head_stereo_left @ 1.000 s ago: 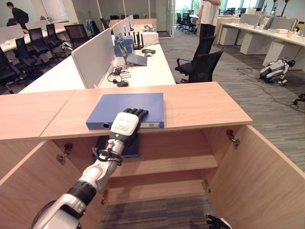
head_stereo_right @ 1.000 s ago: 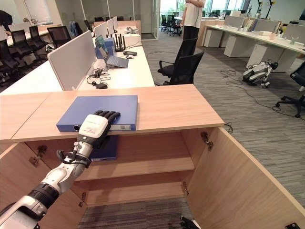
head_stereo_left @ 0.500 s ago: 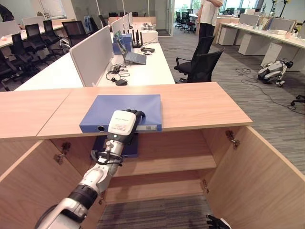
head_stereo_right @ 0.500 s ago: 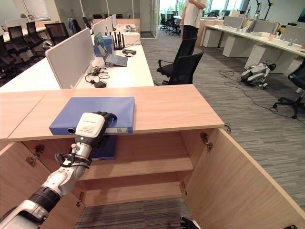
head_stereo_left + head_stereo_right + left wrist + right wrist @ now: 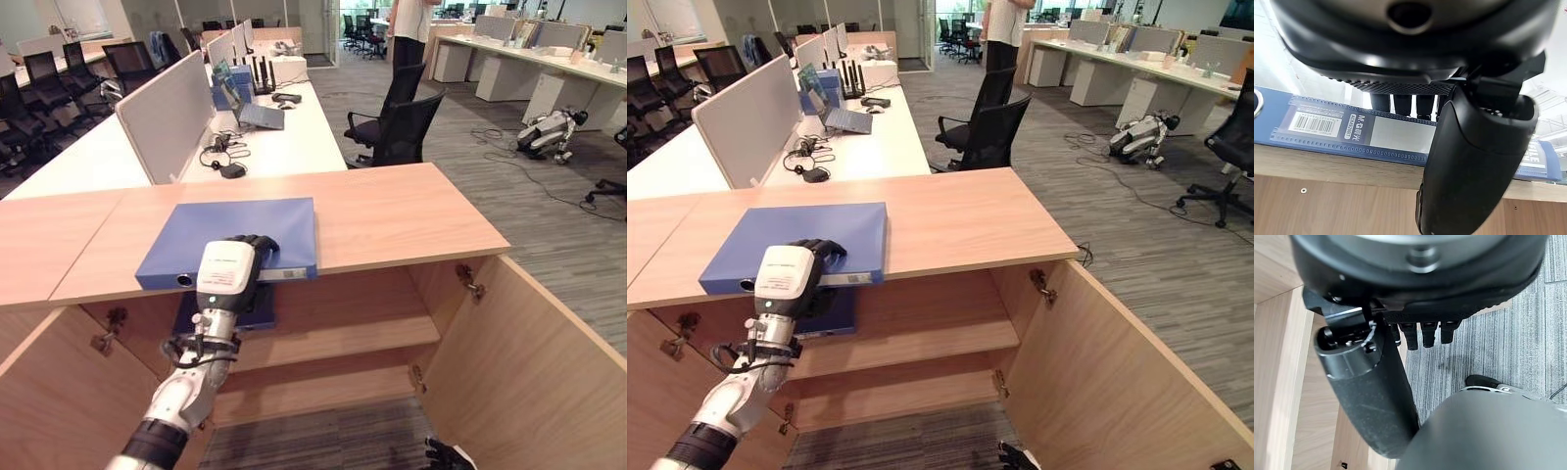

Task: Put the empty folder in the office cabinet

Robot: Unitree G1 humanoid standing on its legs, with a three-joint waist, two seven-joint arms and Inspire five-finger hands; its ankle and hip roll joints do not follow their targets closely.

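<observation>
Dragged nearer the edge, flat blue folder [image 5: 240, 232] is now clamped by left hand [image 5: 228, 276]; next, lower it onto cabinet shelf [image 5: 343, 338].

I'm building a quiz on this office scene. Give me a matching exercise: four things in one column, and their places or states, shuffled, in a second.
Things:
1. blue folder
2. left hand
3. second blue folder
4. cabinet door

Places or states:
A. on the shelf inside the cabinet
B. swung open on the right
C. flat on the cabinet top
D. at the top folder's front edge, fingers curled over it

Pairs: 1-C, 2-D, 3-A, 4-B
</observation>
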